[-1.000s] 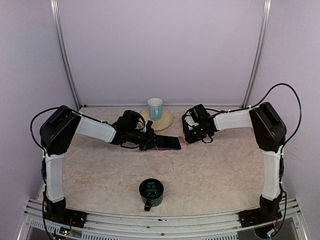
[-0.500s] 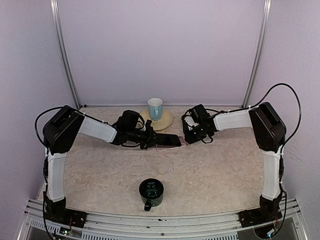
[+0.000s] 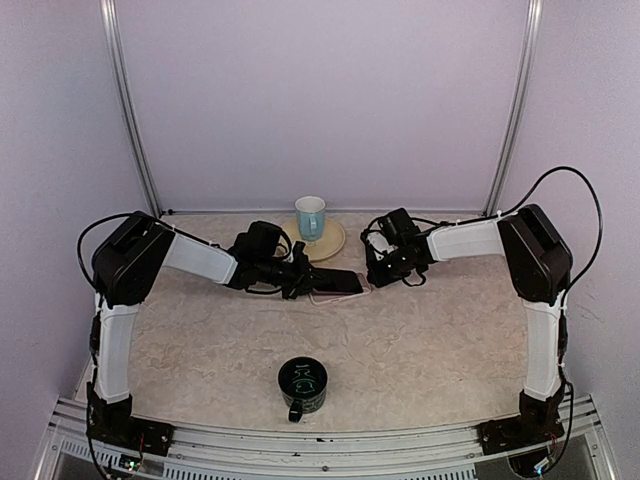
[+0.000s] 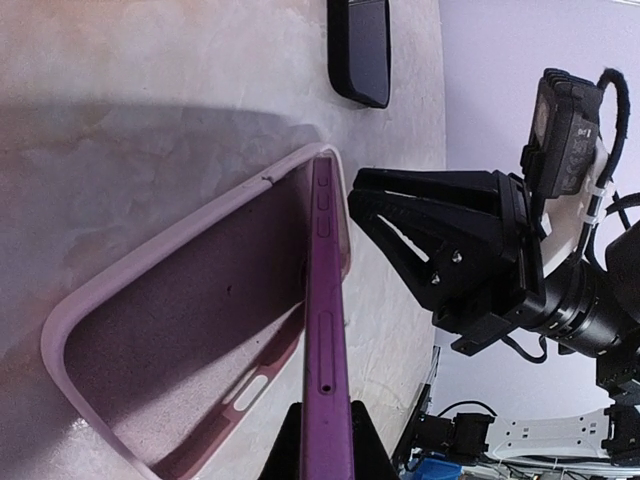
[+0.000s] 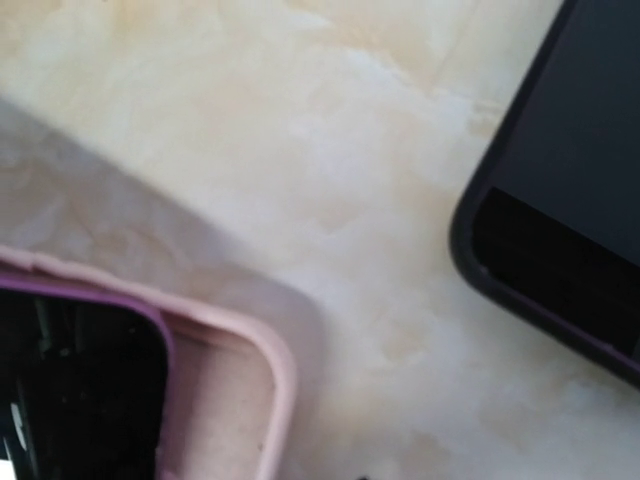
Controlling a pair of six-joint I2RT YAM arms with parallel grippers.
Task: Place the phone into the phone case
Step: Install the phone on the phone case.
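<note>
Phone (image 4: 325, 330): slim, rigid purple slab with a dark glass face, seen edge-on in the left wrist view, with side buttons and a slot along its thin rim. Clenched at the near end in the left hand (image 4: 325, 452), bottom centre of that frame. Meets the far end of the case (image 4: 170, 330) near the upper centre and slants away from it toward the bottom: far end at the lip, near end raised, not seated. In the top view, lies just below the middle of the frame, across the case.

Against the top view of a second earlier: left arm swung further toward the centre, phone carried slightly up-frame and right, closer over the case; right arm unmoved. Probably marks the end of lining-up and the start of insertion, with the raised end yet to be pressed down.

Case: pale pink, matte and soft-looking, a shallow tray with rounded corners, a raised lip and an oval cut-out, open side up on the worktop (image 3: 420, 340). Likely to flex or slide under a push.

Right hand (image 4: 356, 190): black and angular, tips just beside the far end of the case. Not pinching the lip; clenched or released: cannot tell.

Beyond:
- A black glossy slab (image 5: 560, 150) with rounded corners, at the right of the right wrist view, apart from the case.
- The worktop itself, mottled beige and stone-like.
- A pale mug (image 3: 311, 215) on a cream plate (image 3: 330, 245), up-frame of the phone.
- A dark mug (image 3: 303, 385), bottom centre.
</note>
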